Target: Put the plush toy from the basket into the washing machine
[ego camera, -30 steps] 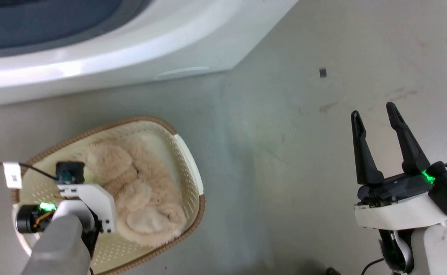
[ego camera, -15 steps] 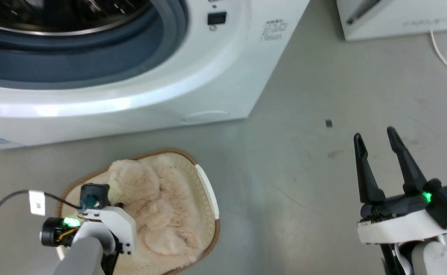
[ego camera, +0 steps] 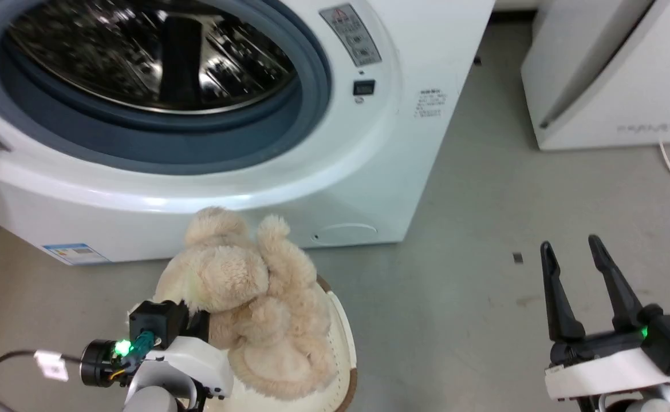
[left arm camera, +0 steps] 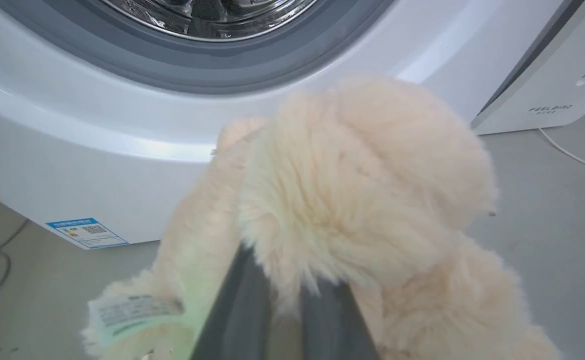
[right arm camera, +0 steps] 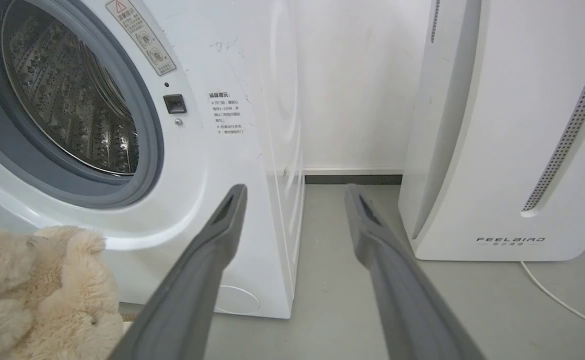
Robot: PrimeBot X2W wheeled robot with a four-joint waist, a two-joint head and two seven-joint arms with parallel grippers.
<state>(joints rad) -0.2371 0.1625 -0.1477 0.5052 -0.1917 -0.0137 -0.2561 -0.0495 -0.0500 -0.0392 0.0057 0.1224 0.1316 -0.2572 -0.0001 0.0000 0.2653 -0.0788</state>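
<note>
Head view: washing machine at upper left, round opening uncovered, steel drum visible inside. White appliance stands beside it, on right, on grey floor. Basket on floor before machine. Plush toy held up over basket, just below opening; left jaws closed into its fur. Right jaws spread apart, holding nothing, well apart from toy.

FEELBIRD on white appliance, red warning-triangle sticker on washing machine
</note>
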